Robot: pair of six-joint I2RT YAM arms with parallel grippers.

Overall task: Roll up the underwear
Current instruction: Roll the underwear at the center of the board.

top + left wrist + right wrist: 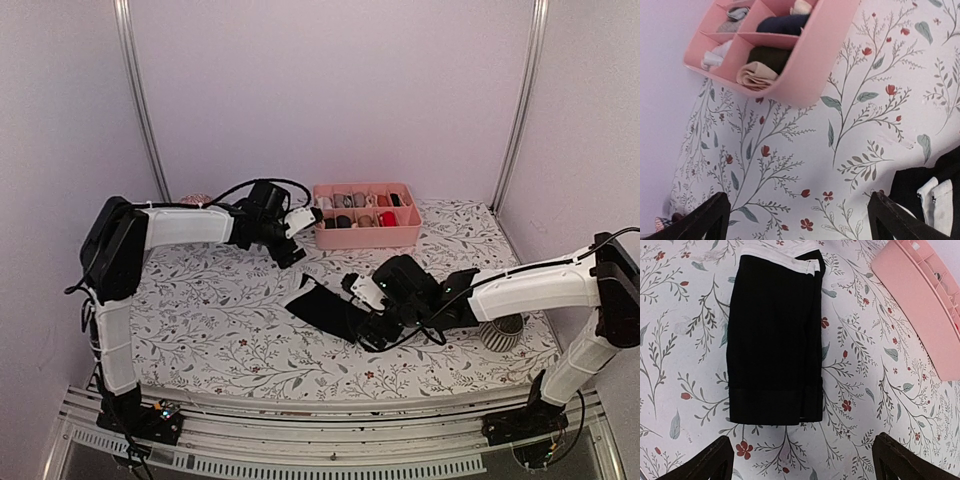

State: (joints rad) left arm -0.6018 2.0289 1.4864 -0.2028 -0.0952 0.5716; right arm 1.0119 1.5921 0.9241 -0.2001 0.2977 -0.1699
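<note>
- The table point(230, 330), covered in a floral print, carried the pink tray point(368, 238) at its far edge, close to the back wall.
- The left arm point(185, 226) reached across toward the tray's left end. The left gripper point(302, 238) hung just beside that end with its jaws spread wide and nothing between them. In its wrist view the tray's rounded corner point(810, 65) lay just beyond the fingers point(715, 215).
- The right arm point(530, 285) stretched in from the tray's near right. The right gripper point(357, 312) hovered in front of the tray, jaws fully apart and empty.
- The underwear point(322, 307) lay flat on the table in front of the tray, apart from it and held by neither gripper. It was folded into a black oblong point(772, 340), with the pale waistband at the end nearer the tray point(920, 315).
- Rolled fabric bundles point(355, 210) filled the tray's compartments, all but the front right one.
- A small ribbed cup point(500, 333) stood well in front of the tray's right end.
</note>
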